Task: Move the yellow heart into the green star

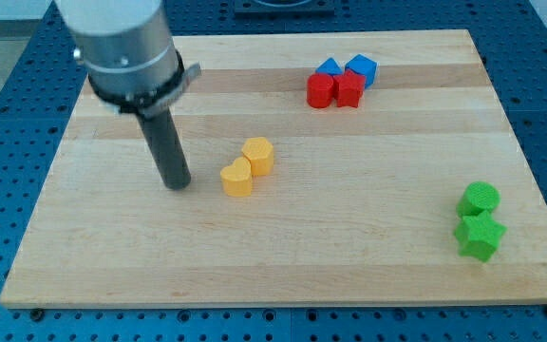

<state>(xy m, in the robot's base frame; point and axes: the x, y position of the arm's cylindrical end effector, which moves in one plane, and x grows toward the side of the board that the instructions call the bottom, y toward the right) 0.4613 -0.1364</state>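
Yellow heart [237, 178] touching yellow hexagon [258, 155]; my tip [177, 184] just left; no claw; green star [480, 237] far right.

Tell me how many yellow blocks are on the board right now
2. The yellow heart sits near the board's middle, just right of my tip. The yellow hexagon touches it at its upper right. None appear hidden.

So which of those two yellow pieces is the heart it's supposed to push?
Start at the wooden board and find the dark rod; my tip rests left of two touching yellow blocks. The yellow heart is the lower-left one, nearer my tip, with a notched top, unlike the flat-sided yellow hexagon behind it.
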